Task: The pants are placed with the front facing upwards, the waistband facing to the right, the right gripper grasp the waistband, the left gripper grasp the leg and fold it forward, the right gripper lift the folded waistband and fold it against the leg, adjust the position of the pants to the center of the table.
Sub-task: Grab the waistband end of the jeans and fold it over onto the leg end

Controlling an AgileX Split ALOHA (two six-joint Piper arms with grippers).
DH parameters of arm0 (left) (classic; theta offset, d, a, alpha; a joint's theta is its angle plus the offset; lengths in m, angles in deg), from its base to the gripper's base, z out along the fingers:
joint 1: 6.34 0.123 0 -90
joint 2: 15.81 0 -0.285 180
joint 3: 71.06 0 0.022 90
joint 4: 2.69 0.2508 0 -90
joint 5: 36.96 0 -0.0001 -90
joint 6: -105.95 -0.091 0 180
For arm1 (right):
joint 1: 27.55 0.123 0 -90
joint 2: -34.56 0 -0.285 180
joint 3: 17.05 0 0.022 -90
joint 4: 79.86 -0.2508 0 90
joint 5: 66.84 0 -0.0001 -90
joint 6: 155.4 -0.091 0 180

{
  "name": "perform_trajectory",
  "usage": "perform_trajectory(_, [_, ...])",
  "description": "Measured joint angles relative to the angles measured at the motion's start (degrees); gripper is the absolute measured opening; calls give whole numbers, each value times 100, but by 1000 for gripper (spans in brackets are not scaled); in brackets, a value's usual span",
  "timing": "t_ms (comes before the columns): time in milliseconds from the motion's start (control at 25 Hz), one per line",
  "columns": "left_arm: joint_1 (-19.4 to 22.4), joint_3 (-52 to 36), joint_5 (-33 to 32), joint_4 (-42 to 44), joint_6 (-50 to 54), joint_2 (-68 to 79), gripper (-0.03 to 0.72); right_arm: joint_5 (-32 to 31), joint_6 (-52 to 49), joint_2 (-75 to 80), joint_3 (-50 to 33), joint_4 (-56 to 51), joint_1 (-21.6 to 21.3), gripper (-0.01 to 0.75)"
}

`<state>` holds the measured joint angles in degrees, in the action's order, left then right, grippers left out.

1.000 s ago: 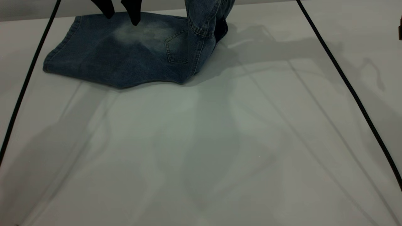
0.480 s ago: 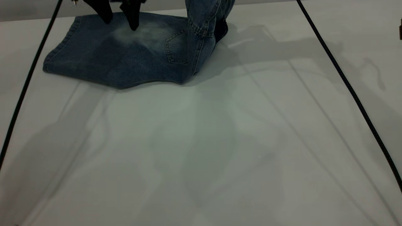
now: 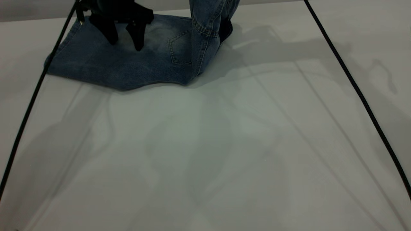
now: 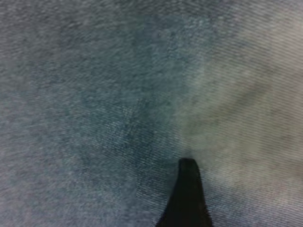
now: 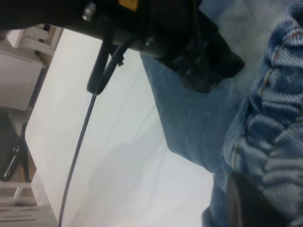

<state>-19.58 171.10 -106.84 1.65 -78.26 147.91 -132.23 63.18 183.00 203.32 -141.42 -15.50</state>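
You'd got the waistband (image 3: 208, 19) lifted, apparently pinched by R gripper (image 5: 246, 203); L gripper (image 3: 125, 40), jaws spread, pinned the leg (image 3: 106, 64). Next: fold over.

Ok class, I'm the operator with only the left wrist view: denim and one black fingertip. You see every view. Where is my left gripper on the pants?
Observer: The left gripper points down over the flat leg, fingers apart, by its pale faded patch.
Operator: And the other arm?
Observer: The right gripper holds the waistband raised, so that end of the pants stands up from the table.
Operator: Are they centred?
Observer: No, they lie at the far edge, left of centre in the exterior view.
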Motion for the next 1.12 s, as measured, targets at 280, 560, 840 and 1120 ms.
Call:
perform_trajectory(280, [3,0,11,5,0,82,538,-202,-138,0,179,0,0,76])
perform_trajectory(560, [3,0,7,5,0,93,538,-480,-539,-2,966,148,275,76])
perform_trajectory(840, [3,0,5,5,0,93,538,-477,-895,29,1288,514,582,76])
perform_trajectory(1120, [-2,0,-19,0,0,93,538,-366,-914,40,1309,506,988,76])
